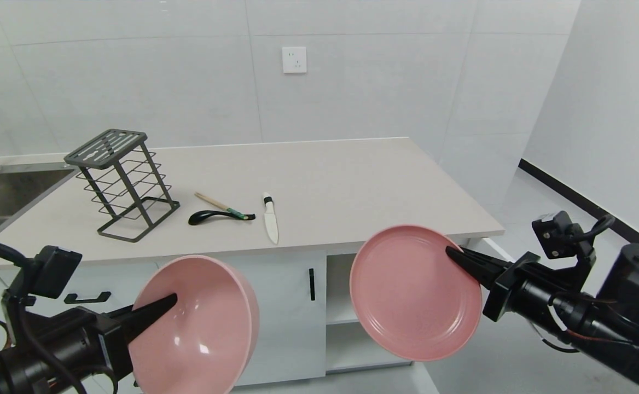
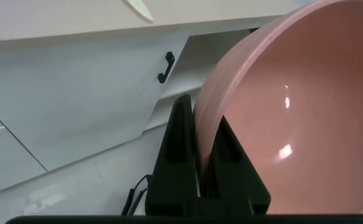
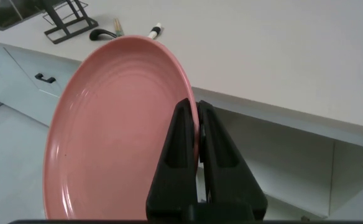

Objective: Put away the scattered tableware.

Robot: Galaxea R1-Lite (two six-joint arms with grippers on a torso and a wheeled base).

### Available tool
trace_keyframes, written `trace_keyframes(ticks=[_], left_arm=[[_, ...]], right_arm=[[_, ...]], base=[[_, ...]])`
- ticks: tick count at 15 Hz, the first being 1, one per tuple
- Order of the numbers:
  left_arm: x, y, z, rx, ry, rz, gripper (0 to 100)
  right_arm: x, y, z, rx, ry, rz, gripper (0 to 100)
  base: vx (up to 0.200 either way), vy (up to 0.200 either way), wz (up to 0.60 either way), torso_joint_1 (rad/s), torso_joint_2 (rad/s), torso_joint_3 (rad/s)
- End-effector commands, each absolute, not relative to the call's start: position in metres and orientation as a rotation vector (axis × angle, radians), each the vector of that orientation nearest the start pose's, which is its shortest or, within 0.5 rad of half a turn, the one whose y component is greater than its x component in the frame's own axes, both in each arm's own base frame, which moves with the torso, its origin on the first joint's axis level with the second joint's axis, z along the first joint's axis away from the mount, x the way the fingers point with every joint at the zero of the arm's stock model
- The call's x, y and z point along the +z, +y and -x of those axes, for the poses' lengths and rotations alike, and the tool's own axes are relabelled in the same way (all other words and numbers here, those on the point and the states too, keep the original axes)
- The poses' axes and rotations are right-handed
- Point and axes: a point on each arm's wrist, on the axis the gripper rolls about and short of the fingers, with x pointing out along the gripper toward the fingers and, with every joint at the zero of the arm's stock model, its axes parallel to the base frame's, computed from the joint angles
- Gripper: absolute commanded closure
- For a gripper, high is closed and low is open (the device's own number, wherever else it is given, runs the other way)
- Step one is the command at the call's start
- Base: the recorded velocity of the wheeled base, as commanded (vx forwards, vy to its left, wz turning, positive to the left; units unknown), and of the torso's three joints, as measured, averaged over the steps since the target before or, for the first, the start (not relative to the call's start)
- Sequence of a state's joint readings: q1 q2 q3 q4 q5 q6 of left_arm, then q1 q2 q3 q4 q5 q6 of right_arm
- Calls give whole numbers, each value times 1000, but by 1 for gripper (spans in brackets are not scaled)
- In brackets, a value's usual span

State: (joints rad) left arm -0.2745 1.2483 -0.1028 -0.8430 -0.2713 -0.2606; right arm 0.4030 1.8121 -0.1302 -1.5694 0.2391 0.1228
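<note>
Left gripper (image 1: 173, 299): fingers (image 1: 150, 310) clamped on rim of pink round bowl (image 1: 204, 328), held tilted in air, below front edge of beige counter (image 1: 352, 180).
Right gripper (image 1: 449, 250): fingers pinching rim of pink round plate (image 1: 407, 295), tilted, off counter.
On counter: black wire rack (image 1: 125, 183), black spoon (image 1: 210, 217), wooden chopsticks (image 1: 215, 203), white-bladed knife (image 1: 271, 219).

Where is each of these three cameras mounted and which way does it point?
Head view: on the head, looking down at the counter; both arms, left claw on pink bowl, right claw on pink plate.
Left wrist view: left wrist, looking along its claw at the bowl's rim.
Right wrist view: right wrist, looking along its claw at the plate.
Shared: head and right wrist both show the knife.
</note>
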Motion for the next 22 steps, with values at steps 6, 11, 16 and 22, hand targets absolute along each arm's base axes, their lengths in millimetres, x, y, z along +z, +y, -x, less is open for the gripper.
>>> trace_keyframes(ticks=[6,11,16,22], left_arm=[[127,-47,-154,-512,346,82,100],[119,-44,-159,-483,375,86,100],[114,-44,-154,-492,360,85,100],[111,-43,-151,-503,352,-6,100]], right_arm=[[98,94,-208,634,151,-109,100],[97,94,-209,631,154,-109,100],[98,93,-210,624,151,-110,100],[99,91,-210,618,146,-111,100]], base=[[0,0,0,-187,372,185],[0,0,0,-140,271,128],[0,0,0,-183,353,171],[0,0,0,-255,478,223]])
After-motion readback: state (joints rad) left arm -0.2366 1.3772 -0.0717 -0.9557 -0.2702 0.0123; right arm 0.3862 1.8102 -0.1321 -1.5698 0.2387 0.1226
